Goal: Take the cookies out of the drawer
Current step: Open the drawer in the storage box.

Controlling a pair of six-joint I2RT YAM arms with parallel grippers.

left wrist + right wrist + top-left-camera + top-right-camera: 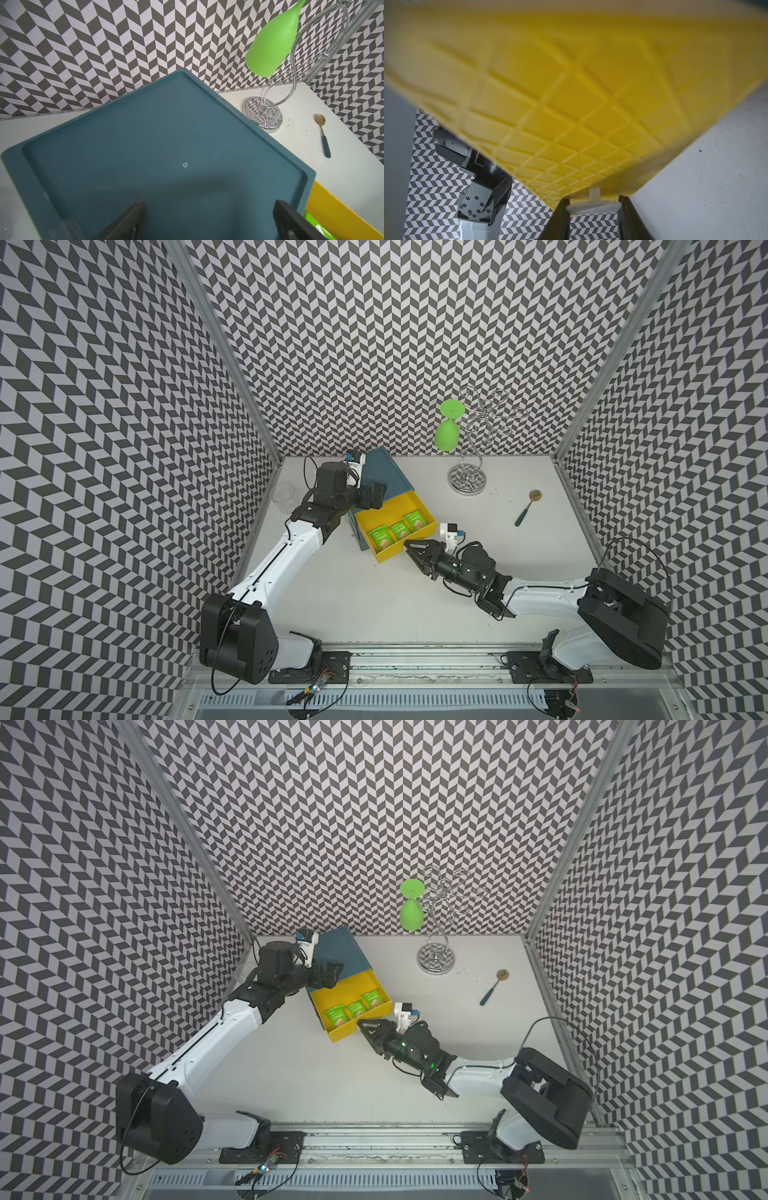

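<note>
Nearest us, our right gripper (413, 554) pinches the whitish handle (593, 205) on the front of the yellow plastic drawer (386, 557), which stands pulled out toward 5 o'clock from the dark blue cabinet (386, 470). Three bright green flat cookie packets (400, 529) lie inside in a row running 8 to 2 o'clock. Each long axis runs 11 to 5, with the biscuit print at the 5 end. We cannot read their writing. Our left gripper (209, 204) hangs over the cabinet top, jaws wide.
</note>
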